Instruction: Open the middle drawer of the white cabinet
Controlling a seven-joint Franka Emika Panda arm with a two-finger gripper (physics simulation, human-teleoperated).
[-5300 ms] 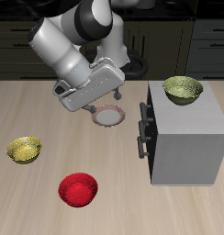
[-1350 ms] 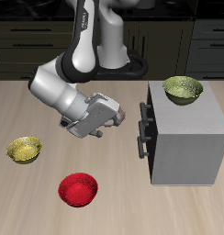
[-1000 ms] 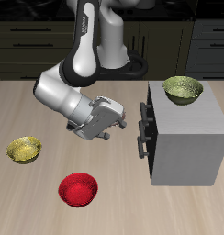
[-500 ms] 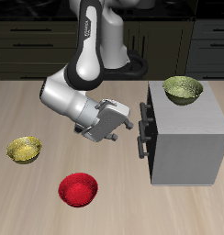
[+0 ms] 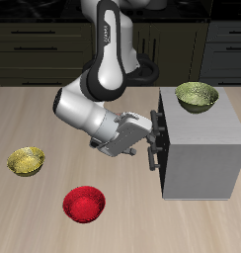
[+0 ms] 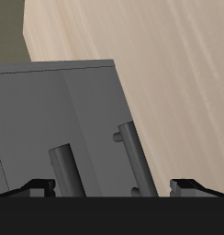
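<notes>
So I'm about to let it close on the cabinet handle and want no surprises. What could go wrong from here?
1. The dark bar handles sit stacked close together on the white cabinet, so the gripper could close on a neighbouring bar instead of the middle drawer's.
2. The wrist view shows two bars between its fingertips; it could clamp both or slip off.
3. A hard pull might shake the green bowl on top.

The pale wooden table (image 5: 34, 114) carried the white cabinet (image 5: 200, 153), which stood directly in front of the gripper (image 5: 149, 134), its handled face turned toward the fingers. A red bowl (image 5: 84, 204) sat nearer the table's front edge, to the left of and below the gripper. A yellow bowl (image 5: 26, 160) lay well apart, beyond the arm.
</notes>
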